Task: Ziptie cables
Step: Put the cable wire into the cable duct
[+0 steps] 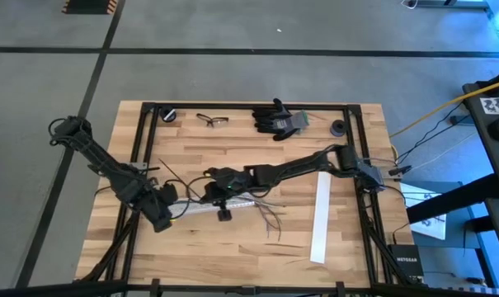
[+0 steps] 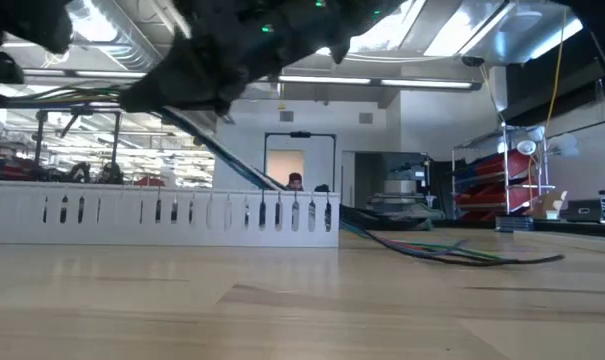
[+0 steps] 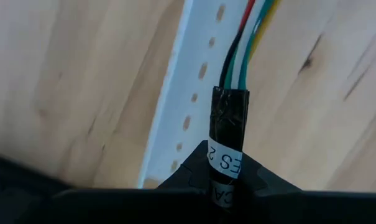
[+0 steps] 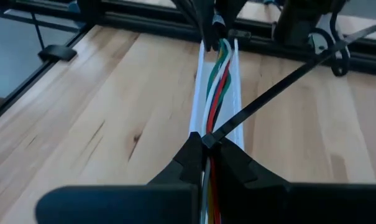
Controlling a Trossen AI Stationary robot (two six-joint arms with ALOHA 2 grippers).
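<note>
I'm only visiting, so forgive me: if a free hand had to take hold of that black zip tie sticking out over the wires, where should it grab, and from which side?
Probably by the long free tail of the zip tie, coming from the open table side. That tail juts out straight, clear of the cables and white slotted channel. Its other end sits at the right hand, already shut on the bundle; the left hand clamps the taped end.

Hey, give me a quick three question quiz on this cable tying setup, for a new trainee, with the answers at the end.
1. True or false: the left gripper is shut on the taped end of the cables.
2. What does the right gripper clamp along with the cables? A) a black zip tie B) the black gloves C) the safety glasses
3. Fill in: in the right wrist view the cables run along the white slotted ______ lying on the table.

Key: 1 true; 2 A; 3 channel.
</note>
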